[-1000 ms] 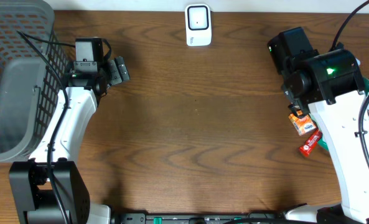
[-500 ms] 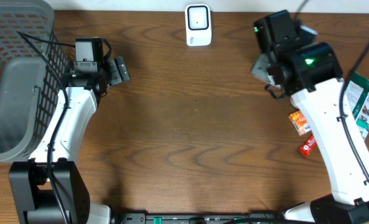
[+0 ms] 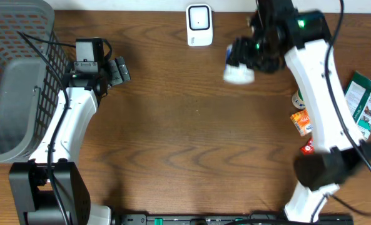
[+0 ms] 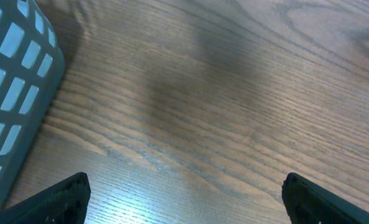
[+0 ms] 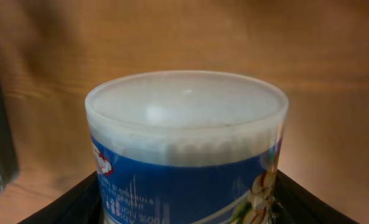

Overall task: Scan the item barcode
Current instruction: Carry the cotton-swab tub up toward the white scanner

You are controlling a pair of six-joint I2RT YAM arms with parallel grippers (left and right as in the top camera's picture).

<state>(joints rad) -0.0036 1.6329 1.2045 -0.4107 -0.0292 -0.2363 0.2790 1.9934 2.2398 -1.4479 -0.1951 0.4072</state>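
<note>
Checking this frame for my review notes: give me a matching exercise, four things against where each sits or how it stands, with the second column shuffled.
1 tub
2 scanner
3 basket
4 left gripper

A far edge of the table, middle
B open, over bare table
C clamped in the right gripper
D left end of the table

Pairs: 1-C, 2-A, 3-D, 4-B

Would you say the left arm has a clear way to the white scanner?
Probably yes: only bare table lies between the left gripper and the white scanner, and its jaws stand open, empty. The right gripper with the tub is on the scanner's other side.
</note>
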